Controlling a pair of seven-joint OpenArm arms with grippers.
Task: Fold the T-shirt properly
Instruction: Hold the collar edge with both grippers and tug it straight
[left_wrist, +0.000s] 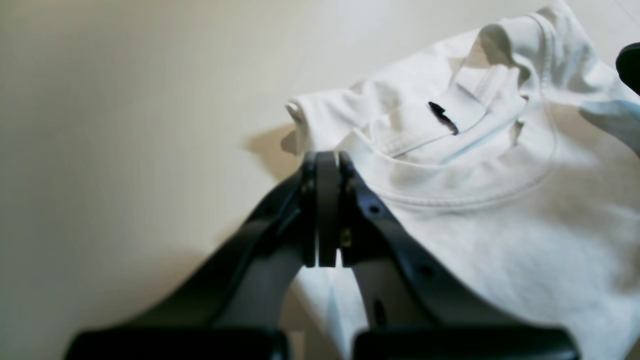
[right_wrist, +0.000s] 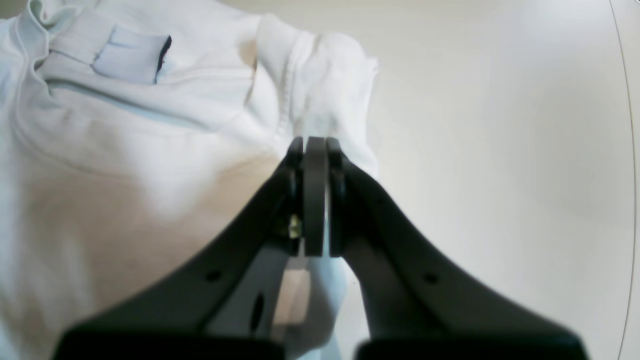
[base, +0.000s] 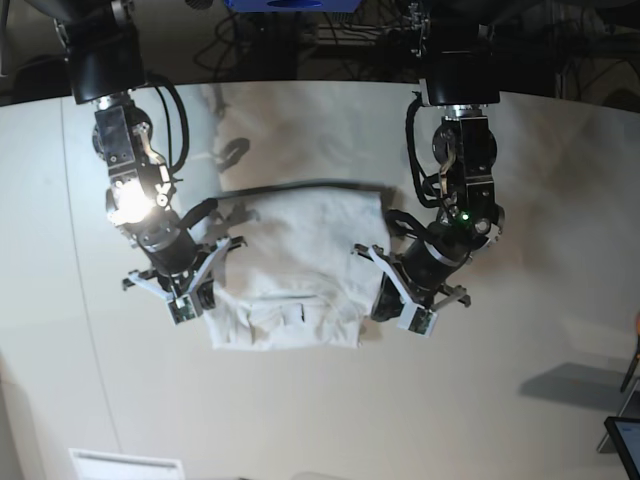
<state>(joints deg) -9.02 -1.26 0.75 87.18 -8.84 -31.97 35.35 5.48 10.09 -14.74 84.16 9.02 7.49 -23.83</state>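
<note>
The white T-shirt (base: 290, 260) lies partly folded on the table, collar end toward the front edge. Its neckline and label (left_wrist: 442, 117) show in the left wrist view, and the same label (right_wrist: 130, 55) shows in the right wrist view. My left gripper (left_wrist: 327, 160) is shut at the shirt's shoulder edge, where the fabric (left_wrist: 500, 225) bunches up and runs under the jaws. In the base view this left gripper (base: 405, 305) sits at the shirt's right side. My right gripper (right_wrist: 315, 145) is shut and empty above the edge of the other shoulder, and the right gripper (base: 180, 295) is at the shirt's left side.
The cream table (base: 500, 380) spreads around the shirt. A white slip (base: 125, 465) lies at the front left edge. A dark object (base: 625, 440) pokes in at the right edge. Cables and stands crowd the back behind both arm bases.
</note>
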